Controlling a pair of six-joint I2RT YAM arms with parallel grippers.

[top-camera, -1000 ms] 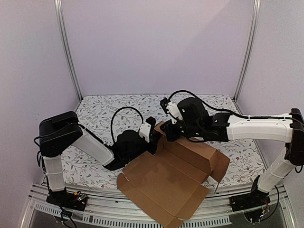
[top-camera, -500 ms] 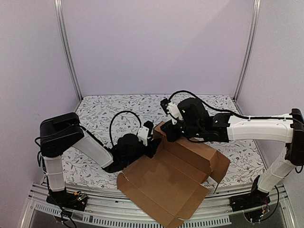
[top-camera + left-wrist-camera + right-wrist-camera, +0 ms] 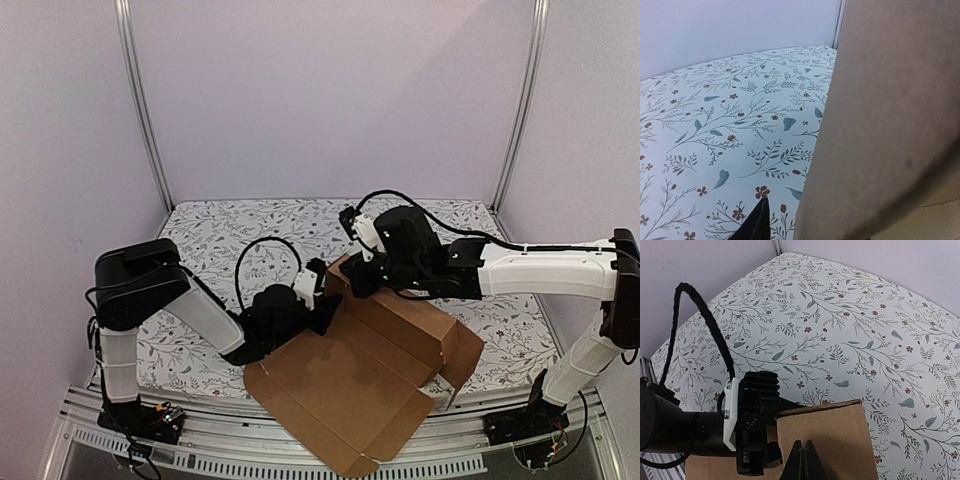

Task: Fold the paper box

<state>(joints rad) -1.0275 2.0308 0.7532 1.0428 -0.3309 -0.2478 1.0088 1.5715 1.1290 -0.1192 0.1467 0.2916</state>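
The paper box [image 3: 350, 385] is a brown cardboard sheet, partly folded, lying over the table's near edge, with a raised wall [image 3: 410, 320] along its far side. My right gripper [image 3: 352, 283] is shut, its tips [image 3: 803, 450] against the face of an upright end flap [image 3: 840, 435]. My left gripper [image 3: 323, 303] is low at the box's left far corner, beside that flap. In the left wrist view one dark finger [image 3: 758, 224] shows with a strip of tablecloth between it and a cardboard panel [image 3: 890, 125]. The panel hides the other finger.
A floral tablecloth [image 3: 230, 240] covers the table. Metal posts [image 3: 140, 100] and pale walls close the back and sides. The left arm's black cable [image 3: 705, 315] loops above its wrist. The box overhangs the front rail [image 3: 200, 440].
The left gripper has opened and let go of the cardboard, and its arm has shifted slightly right. The box sheet has shifted a little left. The right arm has held still.
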